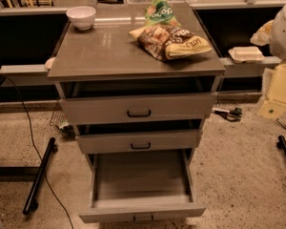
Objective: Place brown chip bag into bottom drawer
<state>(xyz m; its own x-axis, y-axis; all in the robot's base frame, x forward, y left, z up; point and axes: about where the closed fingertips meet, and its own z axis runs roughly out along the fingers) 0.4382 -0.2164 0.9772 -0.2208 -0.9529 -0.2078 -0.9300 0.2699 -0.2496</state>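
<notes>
The brown chip bag (174, 42) lies on the right half of the grey cabinet top (100, 51), with its yellow-tan edge toward the right. The smaller green snack bag (159, 12) stands just behind it. The bottom drawer (143, 178) is pulled fully out toward me and its tray is empty. The two drawers above it are slightly ajar. My gripper is in view, open, at the right edge, to the right of the cabinet and level with its top.
A white bowl (81, 17) sits on the cabinet top's back left corner. A white lidded container (246, 54) rests on the ledge to the right. A small tool (229, 112), black bars (38, 175) and a cable lie on the floor.
</notes>
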